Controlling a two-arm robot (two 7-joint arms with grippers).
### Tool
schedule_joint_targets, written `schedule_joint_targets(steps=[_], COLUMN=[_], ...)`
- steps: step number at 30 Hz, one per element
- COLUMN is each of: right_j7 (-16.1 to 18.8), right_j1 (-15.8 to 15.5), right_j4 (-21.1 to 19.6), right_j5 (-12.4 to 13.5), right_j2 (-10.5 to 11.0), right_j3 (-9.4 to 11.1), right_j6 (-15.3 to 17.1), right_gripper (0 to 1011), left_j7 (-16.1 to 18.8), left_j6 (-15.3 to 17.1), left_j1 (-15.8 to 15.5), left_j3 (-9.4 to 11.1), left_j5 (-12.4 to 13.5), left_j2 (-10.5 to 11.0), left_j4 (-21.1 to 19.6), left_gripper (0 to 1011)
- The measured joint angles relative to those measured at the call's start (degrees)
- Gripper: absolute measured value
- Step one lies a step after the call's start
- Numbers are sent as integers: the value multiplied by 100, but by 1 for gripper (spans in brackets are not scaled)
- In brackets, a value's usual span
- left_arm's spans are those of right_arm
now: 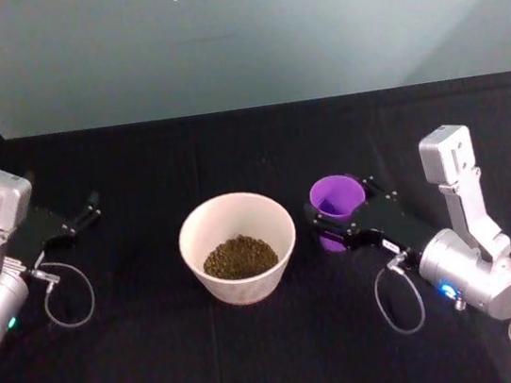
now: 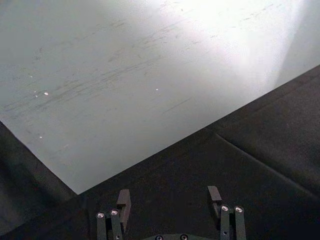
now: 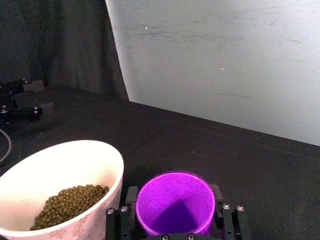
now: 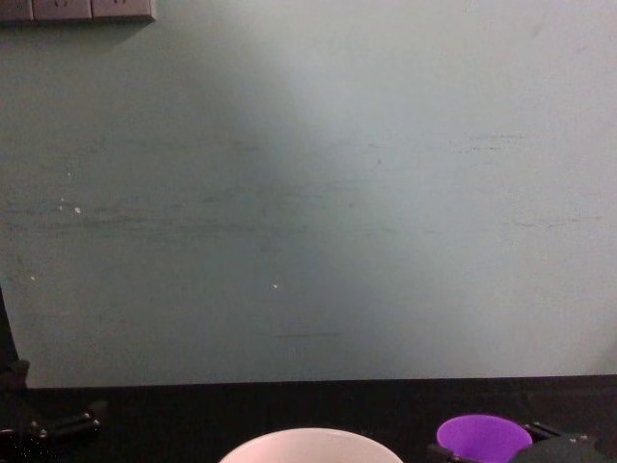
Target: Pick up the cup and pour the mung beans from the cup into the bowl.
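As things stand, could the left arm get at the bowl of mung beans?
Probably yes: the left gripper is open and empty, only bare black cloth lies between it and the bowl, and the cup sits beyond, in the right gripper.

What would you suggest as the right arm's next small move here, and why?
Probably opening its fingers and backing off. The cup stands upright beside the bowl and looks empty inside, while the beans already lie in the bowl. The right gripper sits around the cup, so the pour seems done. The left gripper is open, off to the left.
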Motion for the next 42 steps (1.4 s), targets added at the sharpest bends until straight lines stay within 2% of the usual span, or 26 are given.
schedule_joint_targets(steps=[6, 14, 23, 25, 32, 34, 38, 42], right_j7=[-47, -145, -355, -450, -776, -1003, -1126, -1180], right_j1=[7, -10, -169, -211, -341, -440, -509, -564], right_j4=[7, -97, -730, -901, -1099, -1130, -1064, -816], right_j5=[91, 200, 310, 365, 466, 466, 464, 453], right_j2=[52, 139, 321, 409, 580, 611, 607, 561], right_j3=[-49, -112, -31, 51, 357, 522, 631, 671], right_j6=[-27, -50, -71, -67, -27, 12, 15, -2], right_gripper=[1002, 1000, 1000, 1000, 1000, 1000, 1002, 1002], left_j7=[0, 0, 0, 0, 0, 0, 0, 0], left_j6=[0, 0, 0, 0, 0, 0, 0, 0], left_j1=[0, 0, 0, 0, 0, -1, 0, 0], left_j3=[0, 0, 0, 0, 0, 0, 0, 0], left_j5=[0, 0, 0, 0, 0, 0, 0, 0], left_j2=[0, 0, 0, 0, 0, 0, 0, 0], left_j4=[0, 0, 0, 0, 0, 0, 0, 0], left_gripper=[1000, 1000, 1000, 1000, 1000, 1000, 1000, 1000])
